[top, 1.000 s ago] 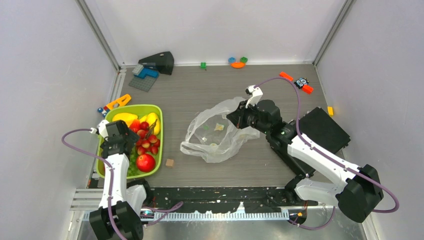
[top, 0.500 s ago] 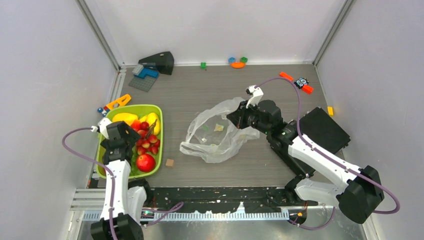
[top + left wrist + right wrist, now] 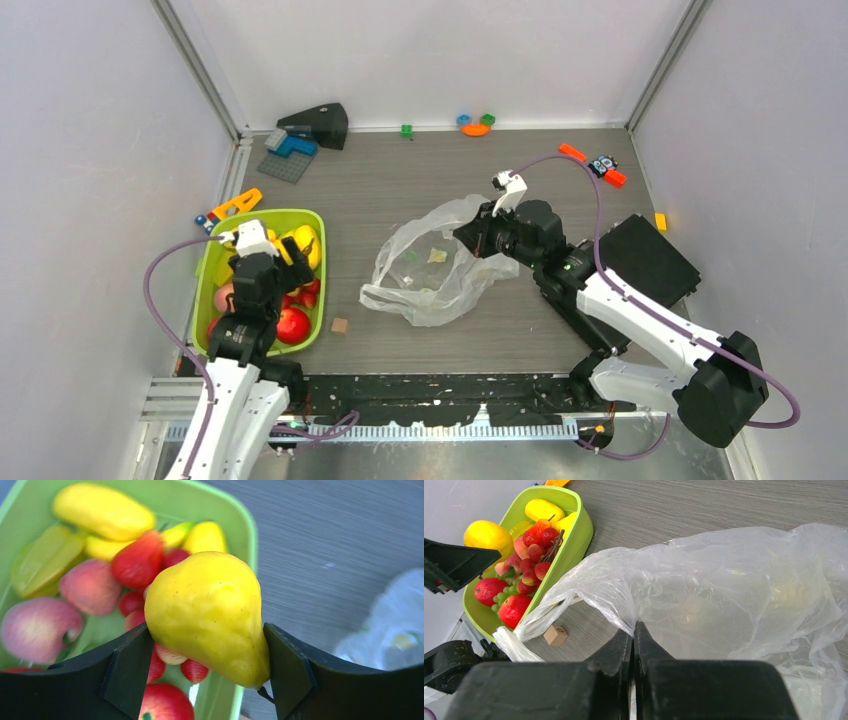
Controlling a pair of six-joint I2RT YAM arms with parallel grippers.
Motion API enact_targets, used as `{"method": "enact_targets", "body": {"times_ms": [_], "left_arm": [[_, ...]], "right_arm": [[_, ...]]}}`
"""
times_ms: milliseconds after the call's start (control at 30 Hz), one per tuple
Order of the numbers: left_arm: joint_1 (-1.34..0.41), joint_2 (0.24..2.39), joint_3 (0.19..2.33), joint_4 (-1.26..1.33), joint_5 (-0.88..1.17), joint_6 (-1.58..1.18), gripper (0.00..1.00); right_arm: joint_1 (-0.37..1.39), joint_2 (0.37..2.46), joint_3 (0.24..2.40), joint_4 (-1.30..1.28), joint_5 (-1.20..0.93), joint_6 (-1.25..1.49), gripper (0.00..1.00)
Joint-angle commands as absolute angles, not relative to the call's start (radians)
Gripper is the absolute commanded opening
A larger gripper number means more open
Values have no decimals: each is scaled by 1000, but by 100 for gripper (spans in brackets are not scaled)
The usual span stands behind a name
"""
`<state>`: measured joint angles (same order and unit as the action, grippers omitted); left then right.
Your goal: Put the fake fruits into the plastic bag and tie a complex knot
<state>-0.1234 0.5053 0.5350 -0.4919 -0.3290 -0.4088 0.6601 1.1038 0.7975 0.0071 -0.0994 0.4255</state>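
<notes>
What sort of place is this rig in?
Probably a lab test cell: white walls on aluminium framing box in the table, with fake fruits in a green tray and toy bricks.

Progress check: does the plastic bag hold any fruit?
Empty of fruit: through the plastic bag only small scraps show. Fruits lie in the tray, one yellow pear in the left jaws.

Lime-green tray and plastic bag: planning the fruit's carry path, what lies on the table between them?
Only a small tan cube, beside the tray's near corner; otherwise bare table, seen in the top external view.
</notes>
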Motion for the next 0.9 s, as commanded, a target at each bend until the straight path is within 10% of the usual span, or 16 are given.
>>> {"method": "enact_targets", "body": {"times_ms": [0, 400, 867], "left_arm": [[-226, 493, 657, -473, -192, -289, 42], [-519, 646, 918, -505, 304, -238, 41], [-785, 1083, 1018, -376, 378, -331, 39]], "right_arm": [[666, 1077, 819, 21, -91, 418, 5], [666, 1107, 853, -17, -91, 413, 5], [667, 1090, 859, -43, -91, 420, 5]]}}
